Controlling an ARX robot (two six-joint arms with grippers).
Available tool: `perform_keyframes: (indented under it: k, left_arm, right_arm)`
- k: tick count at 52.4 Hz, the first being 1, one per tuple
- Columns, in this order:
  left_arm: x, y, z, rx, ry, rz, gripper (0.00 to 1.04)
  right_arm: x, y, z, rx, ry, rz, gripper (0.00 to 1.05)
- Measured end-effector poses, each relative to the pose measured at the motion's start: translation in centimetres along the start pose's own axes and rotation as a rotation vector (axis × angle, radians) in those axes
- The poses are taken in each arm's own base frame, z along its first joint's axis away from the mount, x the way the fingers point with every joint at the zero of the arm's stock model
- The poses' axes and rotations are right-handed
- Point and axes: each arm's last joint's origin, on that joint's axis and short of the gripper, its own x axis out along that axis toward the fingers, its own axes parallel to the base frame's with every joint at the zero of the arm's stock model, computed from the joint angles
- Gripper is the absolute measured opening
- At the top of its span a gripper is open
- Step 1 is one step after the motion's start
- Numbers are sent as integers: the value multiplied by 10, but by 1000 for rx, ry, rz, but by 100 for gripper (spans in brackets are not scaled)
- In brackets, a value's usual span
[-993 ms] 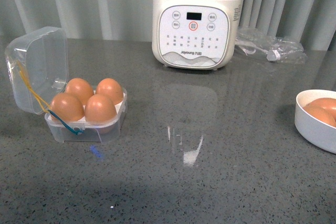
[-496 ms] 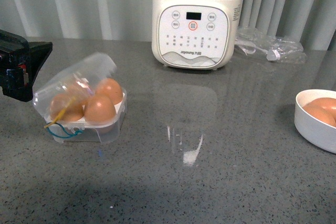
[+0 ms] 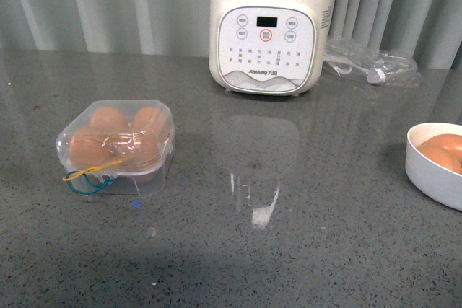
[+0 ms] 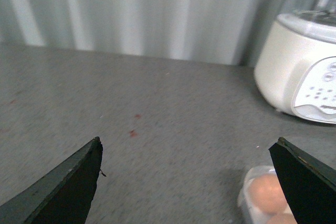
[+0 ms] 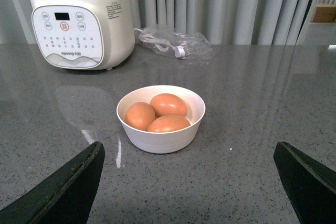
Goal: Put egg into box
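At left-centre of the front view, the egg case (image 3: 115, 148) sits with its lid (image 3: 119, 124) down over four brown eggs, the egg (image 3: 88, 151) among them. Our left gripper (image 4: 187, 141) and right gripper (image 5: 189, 144) both gape empty. The yellow cord (image 3: 97, 169) crosses the front edge; if it blocks the latch, the lid may spring up.
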Motion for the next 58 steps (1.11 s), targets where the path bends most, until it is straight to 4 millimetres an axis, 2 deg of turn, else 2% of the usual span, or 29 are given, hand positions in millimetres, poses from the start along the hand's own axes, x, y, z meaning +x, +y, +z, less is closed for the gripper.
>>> perform_keyframes:
  k: [6, 17, 19, 23, 28, 33, 42, 48, 58]
  left_arm:
    - [-14, 5, -4, -33, 53, 44, 98]
    - [-15, 5, -4, -38, 55, 44, 98]
    - [-15, 5, -5, -29, 43, 27, 95]
    - [-25, 0, -13, 5, -1, 13, 77]
    - [-37, -5, -26, 11, 8, 11, 61]
    - [-50, -11, -39, 18, 13, 9, 38]
    - [-67, -17, -51, 21, 3, 7, 6]
    - [-74, -25, -57, 23, 6, 19, 4]
    - [-84, -28, -64, 24, 8, 3, 4]
  right_arm:
    - [0, 0, 0, 0, 0, 0, 98]
    - [0, 0, 0, 0, 0, 0, 98]
    - [0, 0, 0, 0, 0, 0, 98]
    - [0, 0, 0, 0, 0, 0, 98]
    - [0, 0, 0, 0, 0, 0, 98]
    - [0, 0, 0, 0, 0, 0, 98]
    - [0, 0, 0, 0, 0, 0, 98]
    - [0, 0, 0, 0, 0, 0, 98]
    - [0, 0, 0, 0, 0, 0, 98]
